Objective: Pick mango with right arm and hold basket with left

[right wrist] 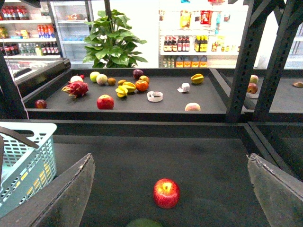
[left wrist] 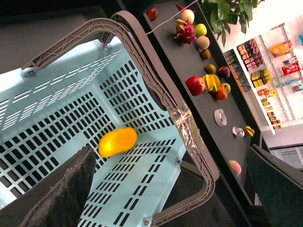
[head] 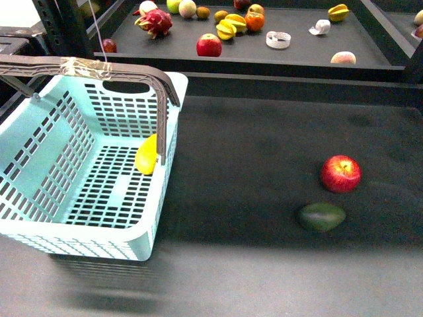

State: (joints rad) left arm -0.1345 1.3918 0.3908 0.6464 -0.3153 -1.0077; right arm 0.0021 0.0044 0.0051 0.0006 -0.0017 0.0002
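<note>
The mango (head: 147, 156) lies inside the light-blue basket (head: 39, 148) on the left of the table, against its right wall; the left wrist view shows it on the basket floor (left wrist: 118, 141). The brown taped handle (head: 86, 67) stands up over the basket. Neither arm shows in the front view. My left gripper (left wrist: 175, 189) is open above the basket (left wrist: 57, 113), its fingers (left wrist: 61, 194) wide apart and empty. My right gripper (right wrist: 170, 198) is open and empty above the table, short of the red apple; the basket's corner (right wrist: 28, 161) shows at one edge.
A red apple (head: 341, 174) and a dark green avocado (head: 320, 216) lie on the dark table right of the basket. A raised back shelf (head: 297, 56) holds several fruits, among them an apple (head: 209, 45), a dragon fruit (head: 154, 22) and starfruit (head: 231, 26).
</note>
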